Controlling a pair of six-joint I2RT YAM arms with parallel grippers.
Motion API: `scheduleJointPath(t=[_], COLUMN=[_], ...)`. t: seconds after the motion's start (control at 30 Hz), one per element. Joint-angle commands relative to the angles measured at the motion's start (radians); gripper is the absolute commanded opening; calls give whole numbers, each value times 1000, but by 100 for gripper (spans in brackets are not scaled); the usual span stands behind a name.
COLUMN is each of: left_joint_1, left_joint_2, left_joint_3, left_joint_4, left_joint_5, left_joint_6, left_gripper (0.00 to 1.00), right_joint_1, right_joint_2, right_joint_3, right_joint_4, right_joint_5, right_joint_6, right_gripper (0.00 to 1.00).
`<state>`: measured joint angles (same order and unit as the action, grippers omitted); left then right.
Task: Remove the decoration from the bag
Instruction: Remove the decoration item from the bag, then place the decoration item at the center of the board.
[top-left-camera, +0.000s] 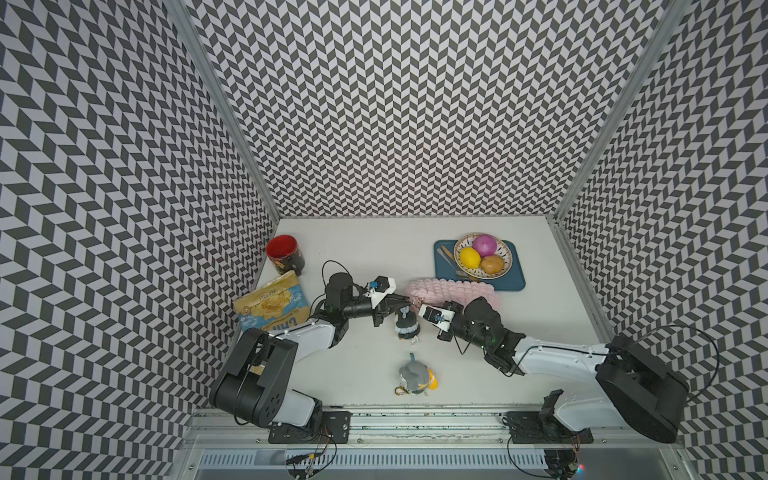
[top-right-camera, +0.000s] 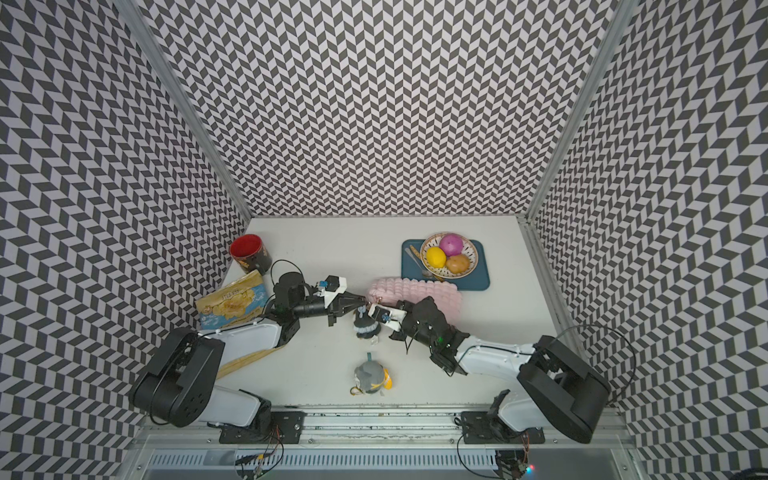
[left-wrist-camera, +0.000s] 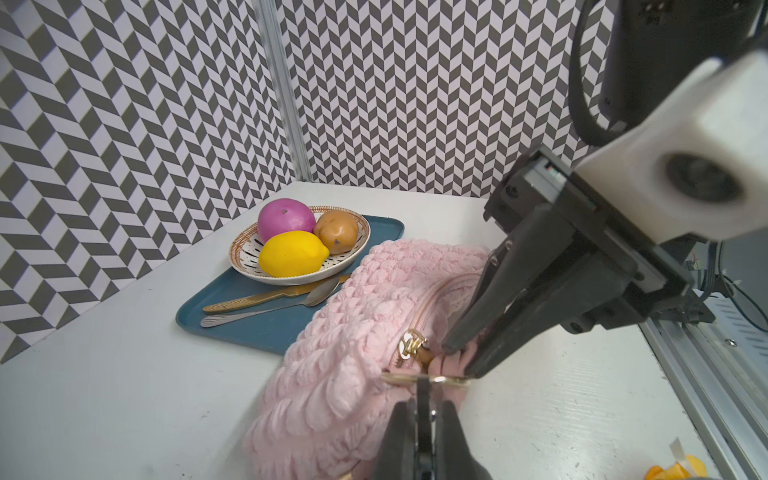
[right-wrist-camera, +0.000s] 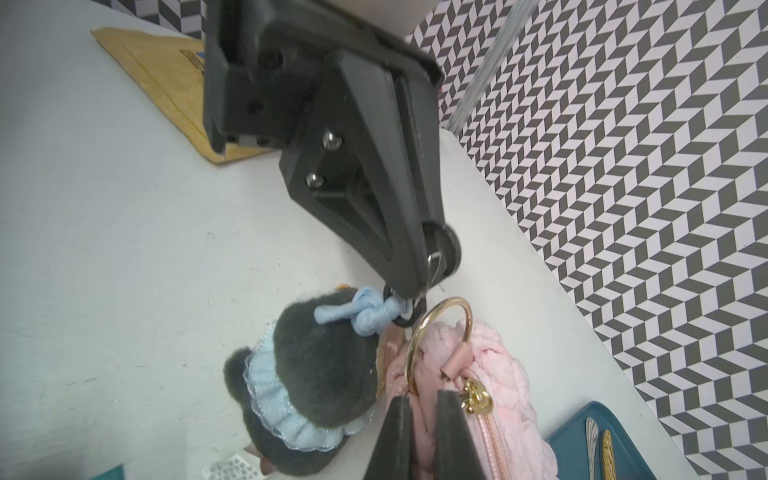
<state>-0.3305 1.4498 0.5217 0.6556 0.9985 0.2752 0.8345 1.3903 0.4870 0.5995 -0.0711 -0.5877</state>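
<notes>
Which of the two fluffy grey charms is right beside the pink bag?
The blue-frilled charm, by the bag's gold ring; the yellow-patched charm lies alone nearer the table's front edge.

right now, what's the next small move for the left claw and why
Probably slide the left claw away from the pink bag, drawing the clip off the gold ring. It is shut on the grey plush charm's clip right at the ring, while the right claw pins the bag's tab beside it.
</notes>
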Motion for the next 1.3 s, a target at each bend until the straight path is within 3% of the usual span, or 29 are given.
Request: scheduleJointPath(t=[0.0,0.2,0.4,0.73,0.87,1.17,1.27], left_joint_1=[10,10,10,8,8,10,10], left_joint_2=[3,2,8,-4,3,-70,-120], left_joint_3=[7,6,24,18,39,81,63], left_joint_4=[58,57,18,-65,-104,-212,-205], left_joint_5=[-2,-11,-42,-148,-207,-385,-443], left_joint_6=[-9,-7,-8,19,12,-46,-119], left_gripper=[0,1,20,31,33,54,59], right_joint_1=[5,-9,-42,-44,-44,-59,-85], right_joint_2=[13,7,-64,-90,-92,-108,-110], right_joint_3=[-3,-10,-30,-32,-28,-10,11], right_joint_4=[-13,0,20,23,21,28,25], right_joint_5=[66,71,18,2,2,47,36], right_joint_6=[-12,18,61,71,74,106,153], right_gripper=[0,0,0,0,0,0,0])
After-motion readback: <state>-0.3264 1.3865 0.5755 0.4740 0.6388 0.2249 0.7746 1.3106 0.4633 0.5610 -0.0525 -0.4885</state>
